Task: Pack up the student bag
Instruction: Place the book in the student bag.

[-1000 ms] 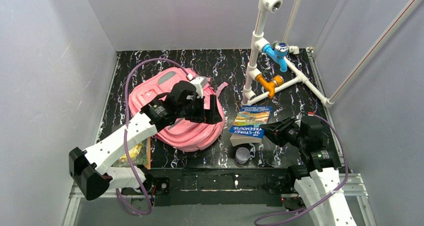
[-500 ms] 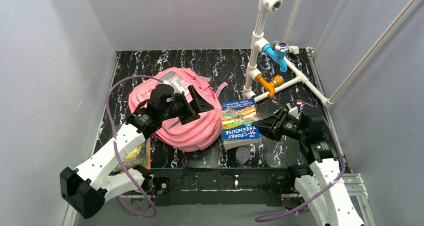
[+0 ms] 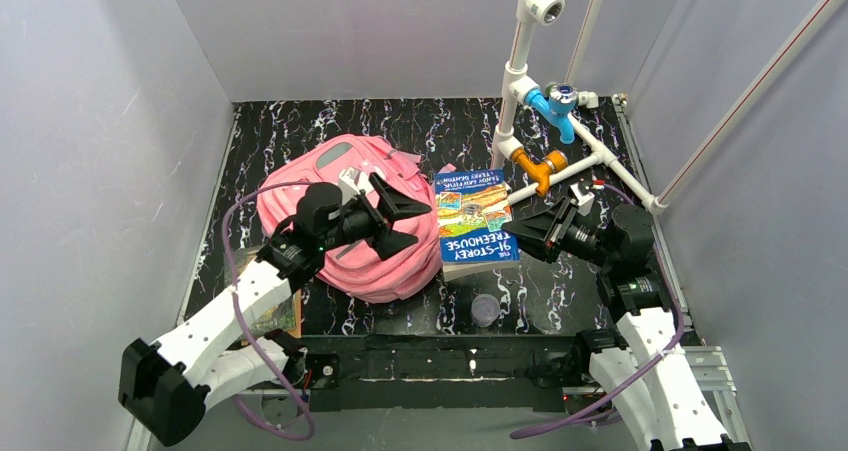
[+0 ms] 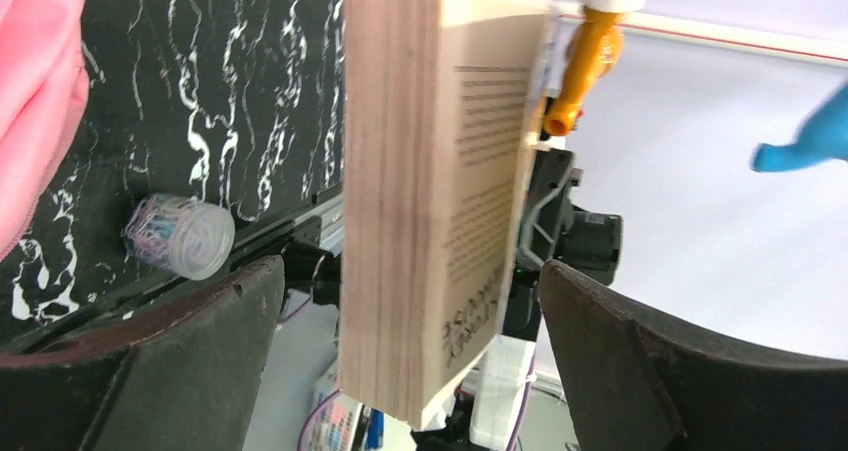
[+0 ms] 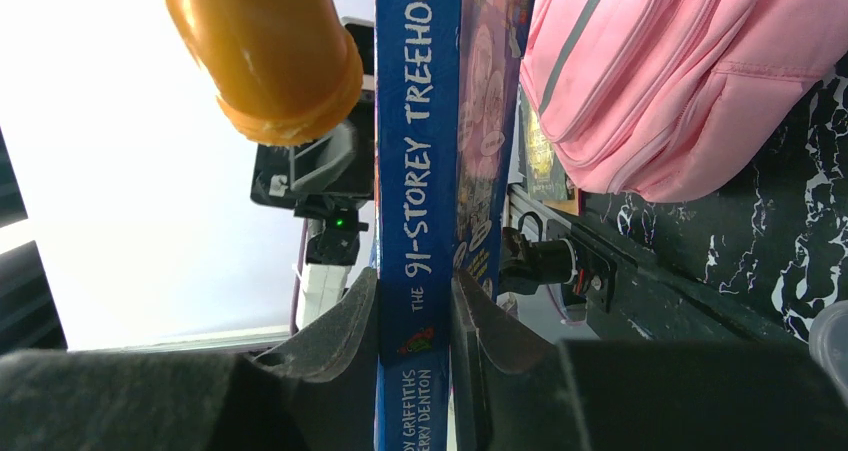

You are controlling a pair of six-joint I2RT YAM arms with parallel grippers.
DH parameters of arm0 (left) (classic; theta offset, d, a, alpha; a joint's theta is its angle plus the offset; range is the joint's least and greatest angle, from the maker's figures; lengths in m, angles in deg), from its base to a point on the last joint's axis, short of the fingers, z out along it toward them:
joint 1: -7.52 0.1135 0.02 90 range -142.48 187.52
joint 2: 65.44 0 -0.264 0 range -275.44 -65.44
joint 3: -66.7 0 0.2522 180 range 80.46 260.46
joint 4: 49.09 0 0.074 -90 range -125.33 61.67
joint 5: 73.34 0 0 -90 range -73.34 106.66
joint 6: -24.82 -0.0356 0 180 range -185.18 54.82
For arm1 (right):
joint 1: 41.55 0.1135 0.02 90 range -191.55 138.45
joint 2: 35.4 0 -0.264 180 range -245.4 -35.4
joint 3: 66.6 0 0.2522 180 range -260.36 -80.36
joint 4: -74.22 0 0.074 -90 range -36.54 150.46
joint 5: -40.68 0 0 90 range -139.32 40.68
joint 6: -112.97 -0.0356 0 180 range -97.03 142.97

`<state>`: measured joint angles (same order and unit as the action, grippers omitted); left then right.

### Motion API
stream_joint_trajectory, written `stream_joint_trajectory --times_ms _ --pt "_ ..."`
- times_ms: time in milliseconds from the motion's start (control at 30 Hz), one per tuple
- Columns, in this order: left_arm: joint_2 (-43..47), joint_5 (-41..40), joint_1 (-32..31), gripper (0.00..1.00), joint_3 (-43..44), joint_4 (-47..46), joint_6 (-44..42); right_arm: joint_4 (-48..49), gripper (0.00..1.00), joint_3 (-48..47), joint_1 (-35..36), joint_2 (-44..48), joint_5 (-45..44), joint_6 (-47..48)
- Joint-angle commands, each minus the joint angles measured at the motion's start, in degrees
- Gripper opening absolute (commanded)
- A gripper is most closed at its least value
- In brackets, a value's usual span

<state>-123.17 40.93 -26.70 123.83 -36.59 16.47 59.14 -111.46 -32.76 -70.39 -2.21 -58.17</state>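
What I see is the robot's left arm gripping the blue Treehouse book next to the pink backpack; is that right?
Not quite. It is the right gripper that grips the book, as the right wrist view shows. The book is indeed next to the pink backpack; the left gripper is open and holds nothing.

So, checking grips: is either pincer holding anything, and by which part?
The right pincer grips the book by its spine edge; the left pincer is open, holding nothing.

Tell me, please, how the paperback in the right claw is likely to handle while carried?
The paperback shows a thick page block, so it is probably fairly stiff and heavy for its size. The right claw pinches only its spine, so the free edge may sag or fan open.
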Motion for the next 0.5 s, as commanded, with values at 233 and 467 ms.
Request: stream_joint_trajectory --times_ms 233,467 --pt "3.8 -0.7 -0.4 0.98 5.0 -1.6 -3.2 5.9 0.01 -2.3 0.2 0.6 2.2 -2.0" --pt "-1.2 -2.1 -4.9 0.98 9.4 2.6 -9.8 6.7 0.01 -2.5 0.3 0.7 2.3 -3.0"
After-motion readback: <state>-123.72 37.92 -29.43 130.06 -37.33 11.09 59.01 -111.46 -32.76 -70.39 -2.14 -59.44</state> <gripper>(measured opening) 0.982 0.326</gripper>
